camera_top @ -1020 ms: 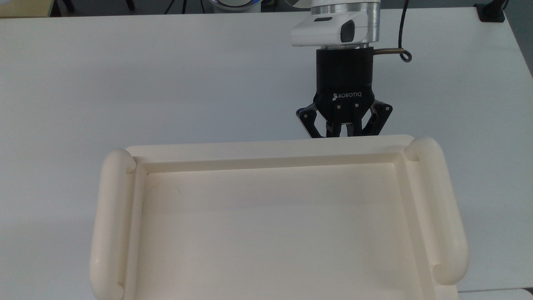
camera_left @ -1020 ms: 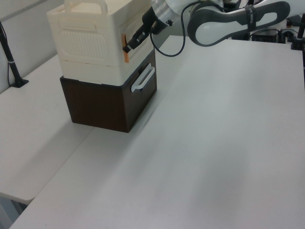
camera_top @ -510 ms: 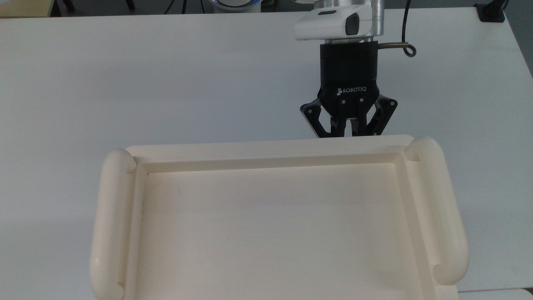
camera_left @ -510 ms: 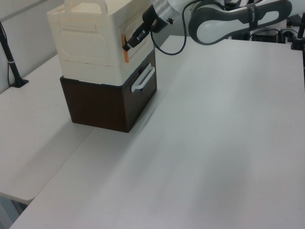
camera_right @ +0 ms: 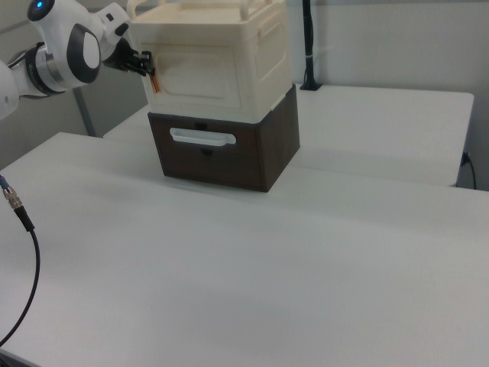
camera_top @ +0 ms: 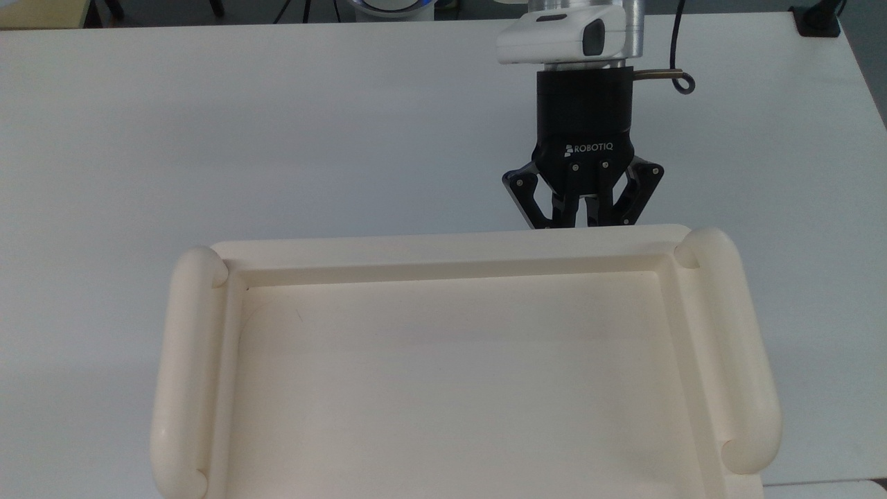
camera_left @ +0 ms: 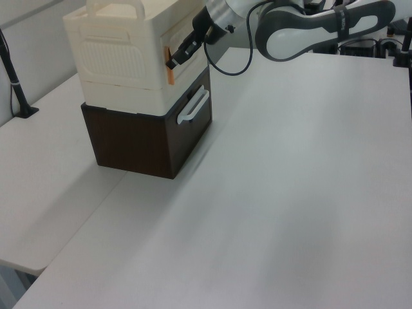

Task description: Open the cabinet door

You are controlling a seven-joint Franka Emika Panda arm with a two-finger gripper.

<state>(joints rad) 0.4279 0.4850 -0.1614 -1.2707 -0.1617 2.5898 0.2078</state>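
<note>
Fingers narrow, at cabinet door edge, contents unclear; open table alongside.

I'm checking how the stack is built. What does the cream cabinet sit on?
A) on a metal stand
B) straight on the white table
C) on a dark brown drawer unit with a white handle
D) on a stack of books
C: in the right view the cream cabinet rests on a dark brown drawer unit whose front carries a white handle.
</note>
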